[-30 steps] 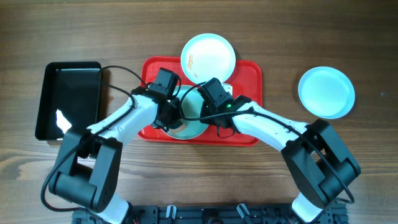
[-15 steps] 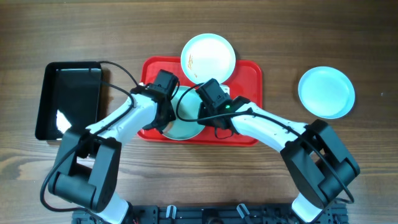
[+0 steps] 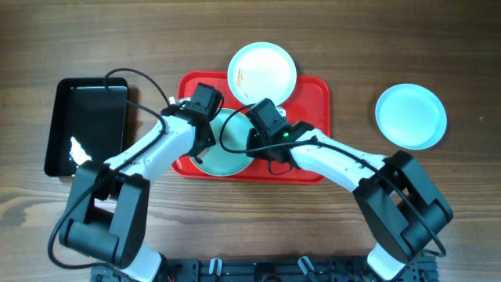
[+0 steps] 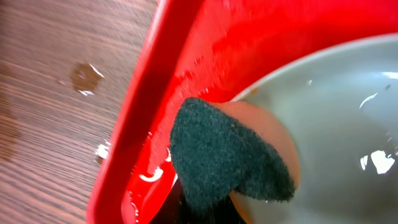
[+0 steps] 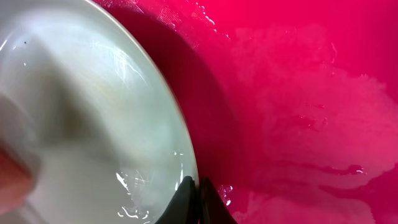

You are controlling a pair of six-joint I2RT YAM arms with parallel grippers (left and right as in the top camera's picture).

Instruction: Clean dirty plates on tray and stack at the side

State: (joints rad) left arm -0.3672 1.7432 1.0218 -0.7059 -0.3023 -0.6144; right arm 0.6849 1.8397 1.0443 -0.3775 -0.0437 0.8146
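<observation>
Table (image 3: 407, 47): dark-brown wood, grain running left-right w/ lighter streaks, fills the overhead view edge to edge. Glossy black tray (image 3: 86, 110) lies on the table's left part, long side front-back, w/ a white glare patch near its front-left corner. Light is bright and even; shadows on the wood are soft and short. Black rail (image 3: 258, 271) w/ clamps runs along the near table edge. Left wrist view: a few small water drops (image 4: 84, 76) shine on the wood, slightly blurred.
</observation>
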